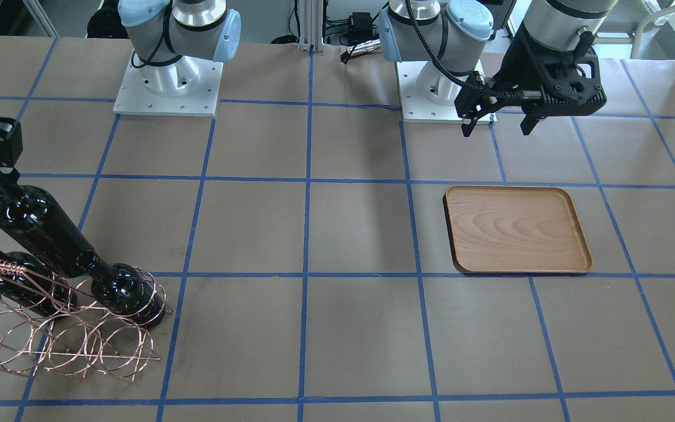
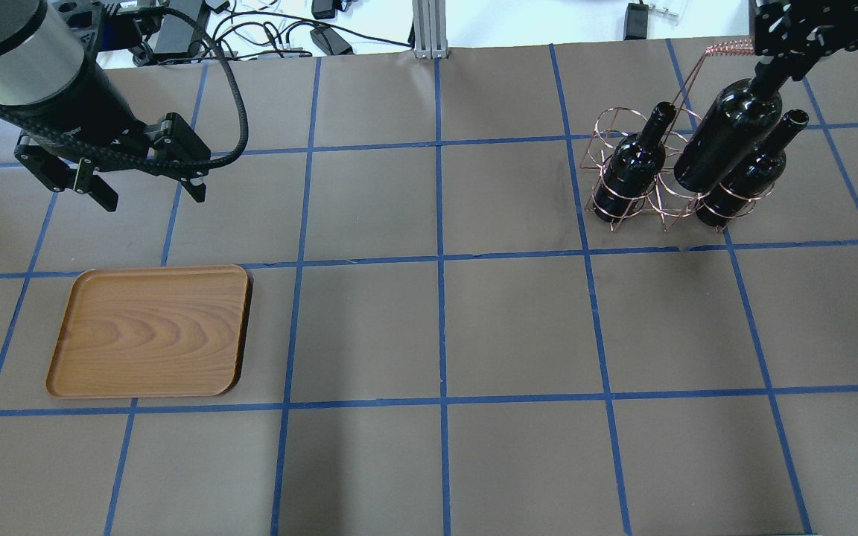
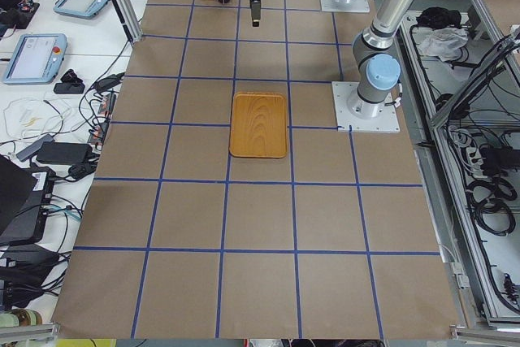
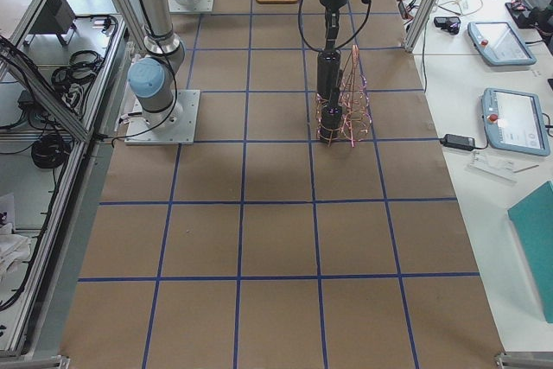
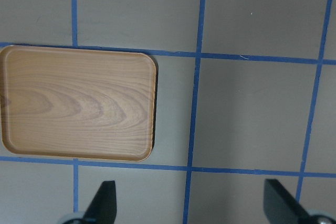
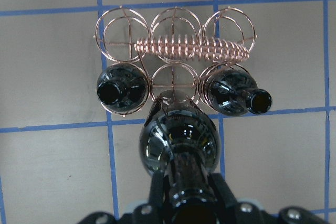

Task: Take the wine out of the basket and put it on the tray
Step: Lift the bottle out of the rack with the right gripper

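My right gripper (image 2: 770, 73) is shut on the neck of a near-black wine bottle (image 2: 727, 138) and holds it upright, its base at the top of the copper wire basket (image 2: 660, 195). In the right wrist view the gripper (image 6: 188, 195) clamps the neck, and the bottle (image 6: 178, 140) hangs over the basket's (image 6: 173, 40) middle front loop. Two more bottles (image 2: 630, 167) (image 2: 743, 179) stand in the basket. The wooden tray (image 2: 150, 331) lies bare at the left. My left gripper (image 2: 153, 199) is open and empty, hovering behind the tray, which also shows in the left wrist view (image 5: 79, 103).
The table is brown paper with a blue tape grid. The two arm bases (image 1: 167, 82) (image 1: 446, 88) stand at the robot's side. Cables and boxes (image 2: 250, 30) lie beyond the far edge. The basket's coiled handle (image 2: 727, 49) rises beside the held bottle.
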`<action>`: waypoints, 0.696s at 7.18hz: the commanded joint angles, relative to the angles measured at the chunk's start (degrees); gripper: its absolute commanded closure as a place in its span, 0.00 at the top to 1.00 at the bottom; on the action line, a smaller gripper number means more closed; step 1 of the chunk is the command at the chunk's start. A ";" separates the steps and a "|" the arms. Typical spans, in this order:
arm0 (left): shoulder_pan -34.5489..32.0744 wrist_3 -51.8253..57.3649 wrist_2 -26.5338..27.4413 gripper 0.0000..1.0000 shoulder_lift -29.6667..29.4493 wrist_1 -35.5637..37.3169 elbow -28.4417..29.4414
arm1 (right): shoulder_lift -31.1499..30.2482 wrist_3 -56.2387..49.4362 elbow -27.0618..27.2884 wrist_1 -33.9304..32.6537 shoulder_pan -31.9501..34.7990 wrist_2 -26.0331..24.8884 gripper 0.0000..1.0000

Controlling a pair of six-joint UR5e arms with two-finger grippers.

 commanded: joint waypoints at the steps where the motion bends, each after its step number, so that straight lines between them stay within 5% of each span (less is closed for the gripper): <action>1: 0.06 0.00 0.02 1.00 0.01 -0.06 -0.13 | -4.97 2.05 -1.41 7.60 0.34 -0.40 0.32; 5: 0.32 0.00 0.11 1.00 0.01 0.03 -0.22 | -6.14 26.60 0.95 10.18 16.72 0.39 0.30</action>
